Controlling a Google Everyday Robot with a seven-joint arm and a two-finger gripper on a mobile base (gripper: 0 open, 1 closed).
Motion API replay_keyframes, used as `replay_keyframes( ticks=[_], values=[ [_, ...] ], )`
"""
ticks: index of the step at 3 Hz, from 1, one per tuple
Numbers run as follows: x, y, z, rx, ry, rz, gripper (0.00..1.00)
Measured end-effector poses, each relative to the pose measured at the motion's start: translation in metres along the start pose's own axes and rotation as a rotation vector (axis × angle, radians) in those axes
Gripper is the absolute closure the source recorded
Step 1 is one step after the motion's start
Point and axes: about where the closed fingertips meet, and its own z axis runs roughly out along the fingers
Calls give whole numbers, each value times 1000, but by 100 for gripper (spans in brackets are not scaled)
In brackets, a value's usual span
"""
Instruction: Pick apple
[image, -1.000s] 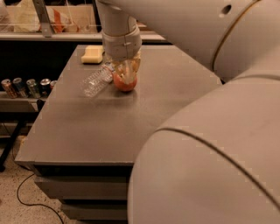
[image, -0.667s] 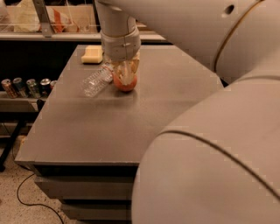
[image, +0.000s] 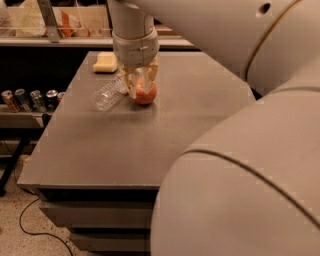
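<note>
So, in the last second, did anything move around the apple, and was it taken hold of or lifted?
The gripper's fingers opened. The gripper stays down at the apple, which has not risen from the table. The clear bottle still lies just beside the apple, and the yellow sponge sits behind it near the far edge.
</note>
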Motion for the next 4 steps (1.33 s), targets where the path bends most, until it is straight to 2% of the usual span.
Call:
replay_keyframes(
  ticks=[1,2,4],
  values=[
    [-8,2,-4,-24,-3,-26,12],
    [-18,5,-9,-47,2,-54,0],
    [-43,10,-3,-56,13,-79,0]
  ],
)
